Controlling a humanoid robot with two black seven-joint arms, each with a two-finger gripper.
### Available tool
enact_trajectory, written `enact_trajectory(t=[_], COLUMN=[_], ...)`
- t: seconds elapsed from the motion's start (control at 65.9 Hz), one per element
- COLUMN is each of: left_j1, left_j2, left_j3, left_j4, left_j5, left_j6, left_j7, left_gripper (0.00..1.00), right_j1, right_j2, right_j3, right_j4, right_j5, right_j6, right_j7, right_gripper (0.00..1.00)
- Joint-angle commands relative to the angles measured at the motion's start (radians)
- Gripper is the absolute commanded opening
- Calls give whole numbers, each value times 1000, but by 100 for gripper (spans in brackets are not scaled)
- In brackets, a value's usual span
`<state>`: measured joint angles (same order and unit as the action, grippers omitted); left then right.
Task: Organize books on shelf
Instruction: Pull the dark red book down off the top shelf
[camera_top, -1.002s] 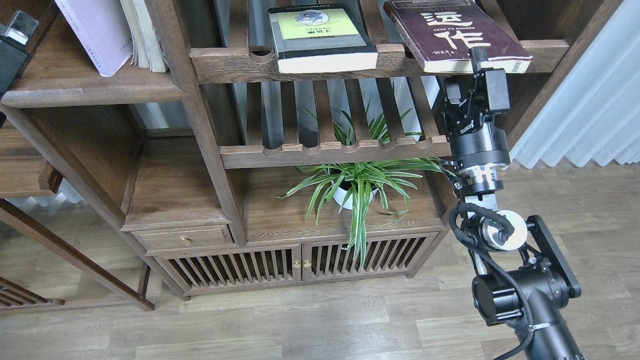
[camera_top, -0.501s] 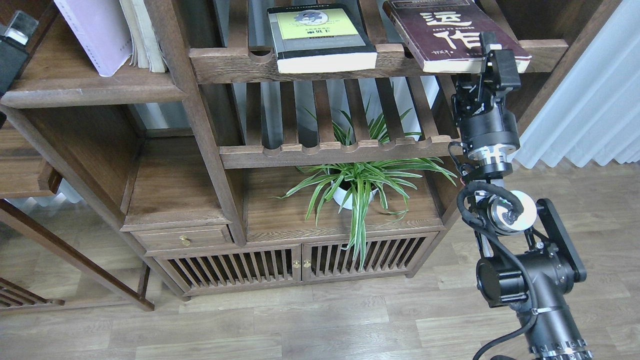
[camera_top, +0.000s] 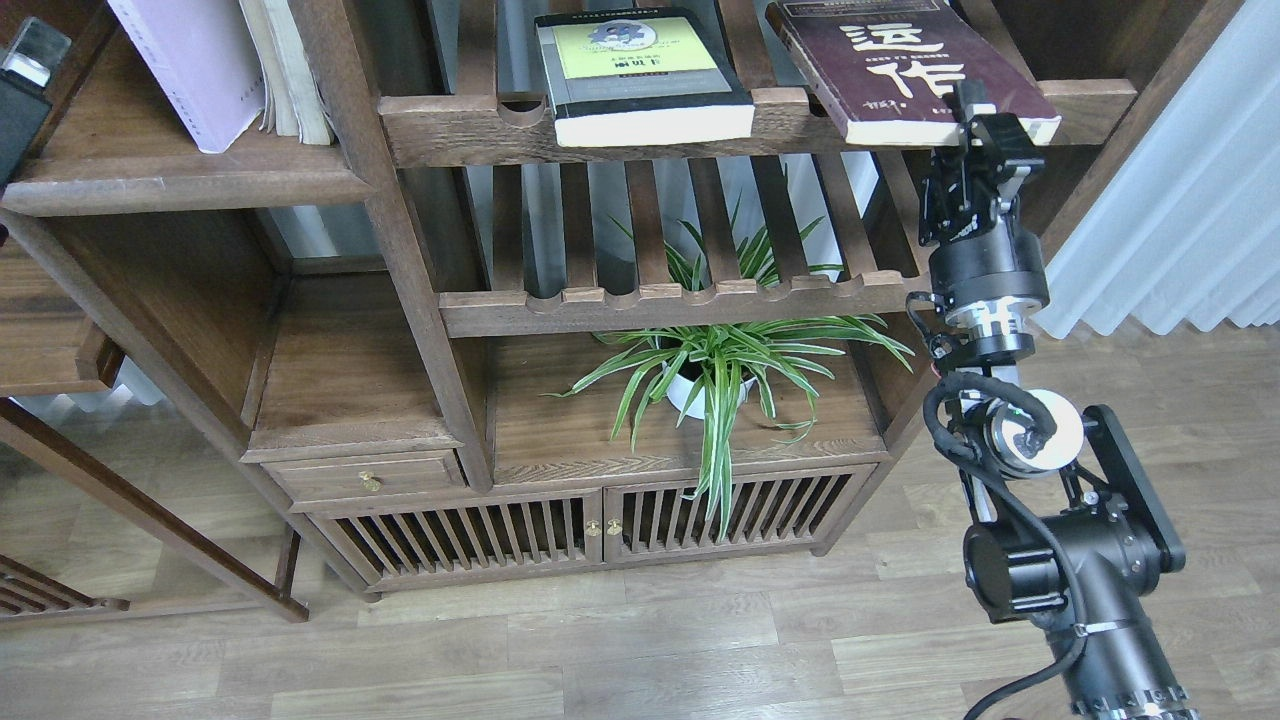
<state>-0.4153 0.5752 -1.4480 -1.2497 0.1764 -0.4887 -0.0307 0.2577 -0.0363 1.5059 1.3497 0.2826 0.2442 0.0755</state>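
The pale lilac-pink book (camera_top: 190, 70) stands leaning on the solid dark shelf (camera_top: 190, 178) at top left. The thick black book with the yellow-green panel (camera_top: 640, 75) lies flat on the upper slatted shelf. The dark maroon book (camera_top: 890, 60) lies flat to its right and overhangs the front rail. My right gripper (camera_top: 972, 112) is at the maroon book's front right corner, with one finger (camera_top: 966, 98) showing against the book's edge. I cannot tell its jaws apart. My left gripper (camera_top: 22, 85) is a dark shape at the left edge beside the solid shelf.
Thin cream-white books (camera_top: 290, 70) stand next to the lilac one. A slatted lower shelf (camera_top: 660, 300) sits above a spider plant in a white pot (camera_top: 705, 375). A low cabinet with slatted doors (camera_top: 590, 525) stands below. A white curtain (camera_top: 1180, 220) hangs at right.
My right arm has moved slightly to the right, keeping the gripper at the maroon book's front right corner. The books have not moved.
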Motion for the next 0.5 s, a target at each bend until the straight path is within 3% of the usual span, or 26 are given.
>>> enact_trajectory(t=[0.0,0.289,0.486], left_j1=[1,12,41], left_j2=[-3,-15,-67], left_j3=[5,18,72], left_j4=[9,58,64], left_j5=[0,0,0], left_j6=[0,0,0], left_j7=[0,-8,3], left_gripper=[100,100,100], right_j1=[-47,-311,-554], right_j2=[1,-60,-139], right_j3=[4,79,63], right_j4=[43,181,193], right_j5=[59,174,230], right_j6=[93,244,245], right_j7=[4,9,-2], right_gripper=[2,2,2])
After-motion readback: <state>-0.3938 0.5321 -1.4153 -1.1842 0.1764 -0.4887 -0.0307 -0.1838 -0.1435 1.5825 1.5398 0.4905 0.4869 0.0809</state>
